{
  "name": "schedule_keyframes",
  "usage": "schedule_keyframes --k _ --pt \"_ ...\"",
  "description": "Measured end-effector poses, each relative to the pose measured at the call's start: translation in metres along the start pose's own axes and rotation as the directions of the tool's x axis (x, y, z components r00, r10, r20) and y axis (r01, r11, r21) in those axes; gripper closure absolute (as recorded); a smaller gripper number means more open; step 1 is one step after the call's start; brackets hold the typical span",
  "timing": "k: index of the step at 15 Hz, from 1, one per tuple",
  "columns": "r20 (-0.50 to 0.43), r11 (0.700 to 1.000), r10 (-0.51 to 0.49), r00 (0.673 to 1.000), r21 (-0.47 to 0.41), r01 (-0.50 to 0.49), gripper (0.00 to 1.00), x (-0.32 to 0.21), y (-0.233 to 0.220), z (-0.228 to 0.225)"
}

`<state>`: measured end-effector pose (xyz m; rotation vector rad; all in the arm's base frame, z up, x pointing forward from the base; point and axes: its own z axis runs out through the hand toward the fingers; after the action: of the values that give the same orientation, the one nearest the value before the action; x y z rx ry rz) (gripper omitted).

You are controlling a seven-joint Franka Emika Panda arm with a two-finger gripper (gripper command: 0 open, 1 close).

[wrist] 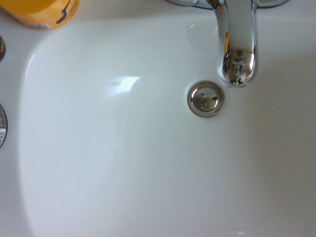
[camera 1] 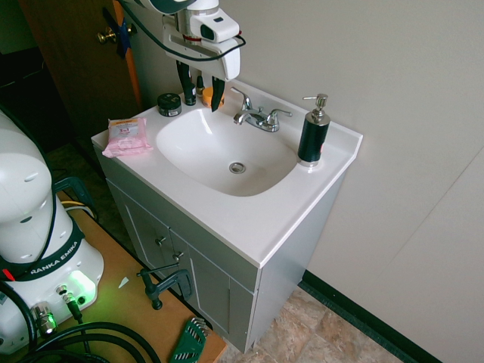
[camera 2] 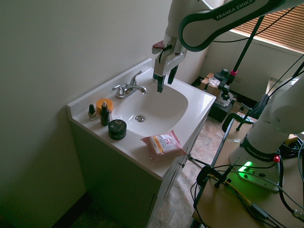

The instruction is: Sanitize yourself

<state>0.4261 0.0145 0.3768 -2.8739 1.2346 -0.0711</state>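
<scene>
My white arm (camera 2: 223,15), marked "Franka Emika", reaches over a white bathroom sink (camera 1: 227,151). Its boxy gripper (camera 1: 201,92) hangs a little above the back of the basin, left of the chrome faucet (camera 1: 255,115), fingers pointing down, open and holding nothing. From the other side the gripper (camera 2: 163,81) shows to the right of the faucet (camera 2: 129,88). A dark pump dispenser (camera 1: 313,132) with a silver head stands on the counter's far right corner, well apart from the gripper. The wrist view looks straight down at the drain (wrist: 206,98) and the spout (wrist: 237,44).
A pink wipes pack (camera 1: 125,136) lies on the counter's left end. A black jar (camera 1: 169,104), an orange tub (camera 2: 104,105) and two small dark bottles (camera 2: 105,114) stand along the back left. The wall rises right behind the faucet, and a wooden door (camera 1: 76,53) stands left.
</scene>
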Motion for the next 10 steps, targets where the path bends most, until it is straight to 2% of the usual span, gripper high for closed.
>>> schedule_keyframes --k 5,8,9,10 --pt "-0.007 1.000 0.024 1.000 0.017 -0.024 0.00 0.010 0.000 -0.007" --pt "-0.065 0.994 0.097 0.993 0.061 -0.093 0.00 0.071 0.000 -0.046" --pt "-0.077 0.990 0.127 0.989 0.073 -0.122 1.00 0.095 0.001 -0.057" --pt "-0.086 0.985 0.157 0.984 0.085 -0.150 1.00 0.117 0.002 -0.065"
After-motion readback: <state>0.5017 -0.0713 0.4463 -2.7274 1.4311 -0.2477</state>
